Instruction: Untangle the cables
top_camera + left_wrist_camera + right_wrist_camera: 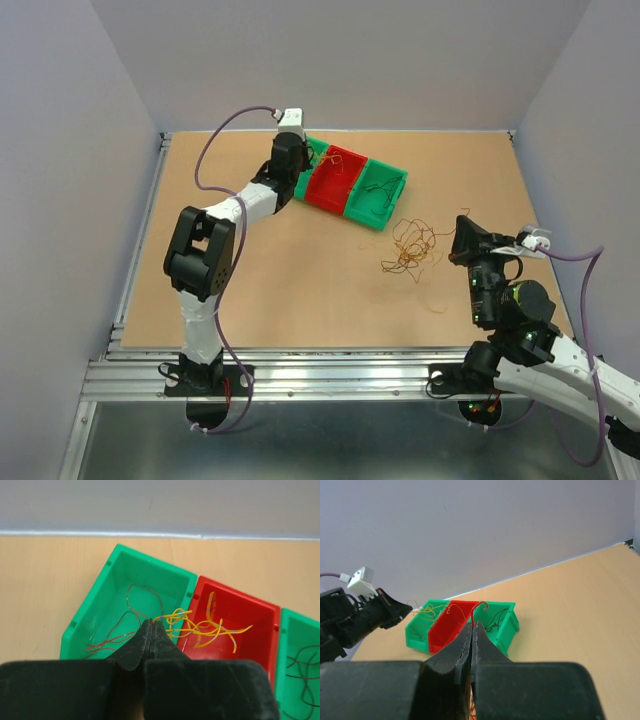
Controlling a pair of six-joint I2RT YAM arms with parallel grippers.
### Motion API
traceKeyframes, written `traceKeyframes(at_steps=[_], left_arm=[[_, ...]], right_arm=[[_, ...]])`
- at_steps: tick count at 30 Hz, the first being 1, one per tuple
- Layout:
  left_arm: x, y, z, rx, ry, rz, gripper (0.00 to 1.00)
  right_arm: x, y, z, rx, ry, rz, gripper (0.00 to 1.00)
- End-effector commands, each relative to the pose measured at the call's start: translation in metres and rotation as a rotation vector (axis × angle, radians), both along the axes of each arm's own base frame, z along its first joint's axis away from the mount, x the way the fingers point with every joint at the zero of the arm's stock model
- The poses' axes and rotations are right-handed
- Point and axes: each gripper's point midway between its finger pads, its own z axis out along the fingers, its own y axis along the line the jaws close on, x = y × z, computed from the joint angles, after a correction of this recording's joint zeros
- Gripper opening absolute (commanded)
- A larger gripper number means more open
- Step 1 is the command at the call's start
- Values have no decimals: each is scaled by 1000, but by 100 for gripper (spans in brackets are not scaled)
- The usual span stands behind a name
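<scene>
Tan board table (300,290) fills my overhead view, matte, wood-coloured. Three small open bins sit far of centre in tight row, sides touching. I read row as slanting from far left to nearer right: green bin (97,602) at left end, red bin (325,190) in middle, second green bin (395,183) at right end. Pale grey walls (350,60) close off left, far and right sides. Silver slotted rail (330,372) runs along near edge. I also see thinner metal strip (138,250) down table's left edge.
</scene>
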Motion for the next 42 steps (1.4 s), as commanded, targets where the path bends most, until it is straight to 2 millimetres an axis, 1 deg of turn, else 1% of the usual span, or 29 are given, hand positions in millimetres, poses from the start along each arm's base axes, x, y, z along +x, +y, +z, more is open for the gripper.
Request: traceKeyframes(at_steps=[1,4,8,12,13,16,18,19,20,21,22,23,24,25,26,27,28,29,30,32,33,34,35,37,38,39,40,41,42], left_arm=[[1,-3,39,42,-87,94,0],[-10,-14,34,110,-101,135,0],[-21,-34,24,189,-105,126,0],[-23,-39,13,231,-97,111,0],[-23,-40,13,231,-96,104,0],[-24,-47,0,240,-78,65,0],[-23,-56,-9,256,-69,10,0],[-23,-61,-10,275,-73,-30,0],[-23,-66,-14,287,-68,-66,8],[-24,-68,-15,288,-63,-76,19],[-26,-69,-15,291,-64,-86,29],[-27,-69,-11,296,-71,-99,44],[-29,-68,-8,294,-77,-100,54],[-33,-65,-1,286,-90,-97,61],[-35,-64,3,284,-96,-96,71],[-37,-61,7,280,-104,-89,76],[-39,-59,11,278,-113,-88,77],[-44,-54,18,276,-125,-81,78],[-47,-52,21,277,-130,-82,78],[-57,-46,31,287,-152,-97,78],[-63,-50,32,331,-167,-160,78],[-73,-51,51,330,-207,-201,78],[-86,-59,44,329,-216,-292,78],[-107,-66,53,334,-283,-405,80],[-126,-64,61,328,-336,-453,83],[-145,-78,65,310,-383,-576,86],[-158,-77,79,301,-440,-609,89],[-168,-78,75,290,-464,-643,92],[-172,-77,78,280,-480,-653,93]], right_arm=[[-5,-7,22,67,-39,0,1],[-5,-9,20,68,-37,-6,1],[-6,-10,21,73,-41,-5,0],[-5,-9,20,66,-34,-10,1],[-4,-8,19,65,-31,-12,1],[-2,-6,18,57,-22,-17,1],[-1,-4,18,51,-17,-18,1],[0,-3,18,50,-17,-17,0],[0,-3,19,51,-17,-16,1],[1,-1,19,49,-16,-13,1],[2,2,18,42,-15,-5,1],[2,5,18,37,-14,3,1],[3,7,20,36,-15,9,1],[5,12,19,24,-10,19,1],[7,15,19,18,-7,25,1],[8,19,19,9,-7,34,1],[9,23,21,6,-8,47,0],[13,30,19,-10,3,52,0],[14,35,19,-21,6,65,1],[17,48,24,-32,0,108,0],[21,62,19,-65,13,143,0],[22,69,19,-72,13,163,1],[26,78,19,-85,20,180,0],[27,93,20,-103,18,230,0],[28,99,20,-109,19,248,0],[29,102,23,-111,16,256,1],[31,109,18,-130,27,268,1],[33,111,19,-130,29,266,1],[35,114,16,-137,35,269,1]])
